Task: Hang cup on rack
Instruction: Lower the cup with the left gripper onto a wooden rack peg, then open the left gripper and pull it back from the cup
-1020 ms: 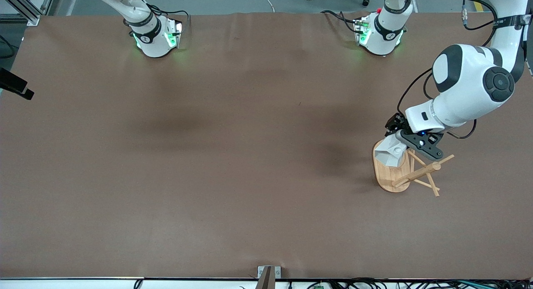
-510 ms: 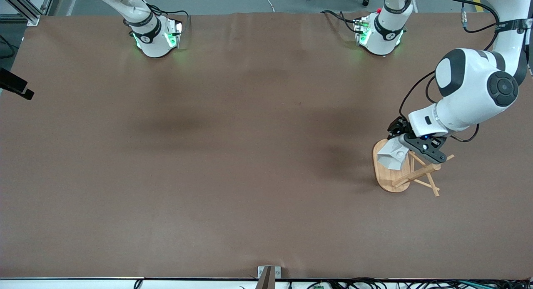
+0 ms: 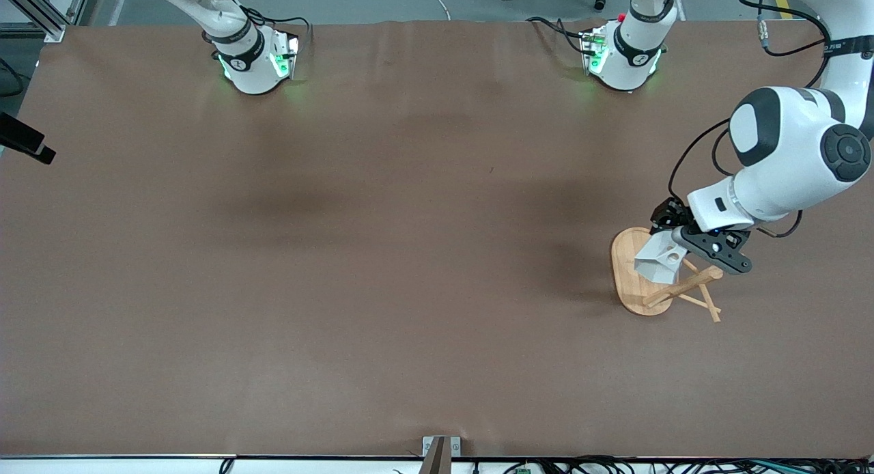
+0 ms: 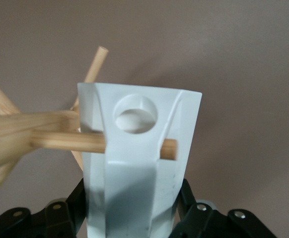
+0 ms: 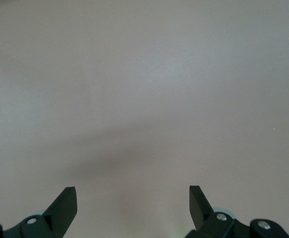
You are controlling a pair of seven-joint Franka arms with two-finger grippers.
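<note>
With our left gripper (image 3: 676, 250) clamped on the cup (image 3: 659, 260) over the rack (image 3: 645, 283), a peg (image 4: 102, 142) ran through the handle, already threaded; our right gripper (image 5: 133, 198) waited, wide and empty, over bare surface (image 3: 382, 255).

At the right of the frame, the left gripper (image 3: 672, 245) hangs over the rack (image 3: 645, 286), its jaws clamped on the white cup (image 3: 657, 263), which is tilted against the rack's pegs. The rack's oval base rests on the brown counter (image 3: 382, 255). The right arm waits, only its gripper tips at the left edge.
</note>
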